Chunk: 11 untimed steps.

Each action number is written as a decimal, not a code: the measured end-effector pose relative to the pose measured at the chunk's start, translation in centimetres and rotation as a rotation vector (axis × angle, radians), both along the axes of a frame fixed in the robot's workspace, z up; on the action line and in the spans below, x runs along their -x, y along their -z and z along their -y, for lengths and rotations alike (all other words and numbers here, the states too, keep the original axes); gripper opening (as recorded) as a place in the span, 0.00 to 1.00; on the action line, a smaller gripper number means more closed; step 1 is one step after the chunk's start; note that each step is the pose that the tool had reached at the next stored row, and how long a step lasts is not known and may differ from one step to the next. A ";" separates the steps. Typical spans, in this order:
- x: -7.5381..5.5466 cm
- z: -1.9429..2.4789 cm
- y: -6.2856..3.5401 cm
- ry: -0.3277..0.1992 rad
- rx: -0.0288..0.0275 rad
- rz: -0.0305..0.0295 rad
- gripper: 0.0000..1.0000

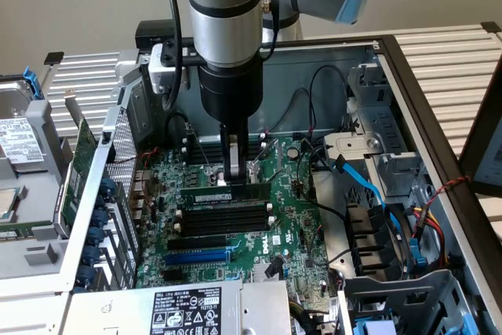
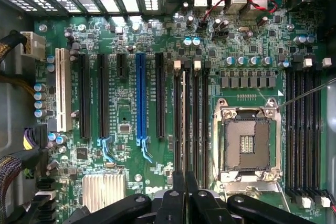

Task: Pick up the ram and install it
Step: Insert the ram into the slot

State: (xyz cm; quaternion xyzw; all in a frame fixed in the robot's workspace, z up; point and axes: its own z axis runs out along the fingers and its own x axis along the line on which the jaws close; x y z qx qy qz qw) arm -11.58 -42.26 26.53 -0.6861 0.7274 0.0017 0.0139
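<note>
The ram (image 1: 235,191) is a thin green stick with a white label. It is held on edge above the memory slots on the green motherboard (image 1: 294,217) inside the open computer case. In the wrist view the ram (image 2: 184,119) appears edge-on as a pale thin line between black slots. My gripper (image 1: 230,178) comes straight down onto the stick's top edge near its middle. The dark fingers (image 2: 177,195) sit close together on either side of the stick, shut on it.
Empty black memory slots (image 1: 223,221) lie below the ram, then a blue slot (image 1: 196,257). A green expansion card (image 1: 78,170) stands outside the case at the exterior view's left. Blue and black cables (image 1: 369,186) and drive bays crowd the right. A silver heatsink (image 2: 103,190) sits near the fingers.
</note>
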 end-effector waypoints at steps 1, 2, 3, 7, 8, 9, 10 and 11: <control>0.0 0.00 0.05 -0.001 0.0000 0.0000 0.12; 0.1 0.00 0.08 -0.001 0.0001 -0.0001 0.12; 0.1 0.00 0.11 -0.003 0.0002 -0.0001 0.12; 0.1 0.00 0.23 -0.016 0.0000 0.0000 0.12; 0.1 0.00 0.26 -0.018 0.0000 0.0000 0.12; 0.1 -0.01 0.31 -0.020 -0.0002 0.0001 0.12; 0.1 -0.01 0.38 -0.021 -0.0001 -0.0001 0.12; 0.1 -0.01 0.47 -0.022 -0.0001 -0.0004 0.12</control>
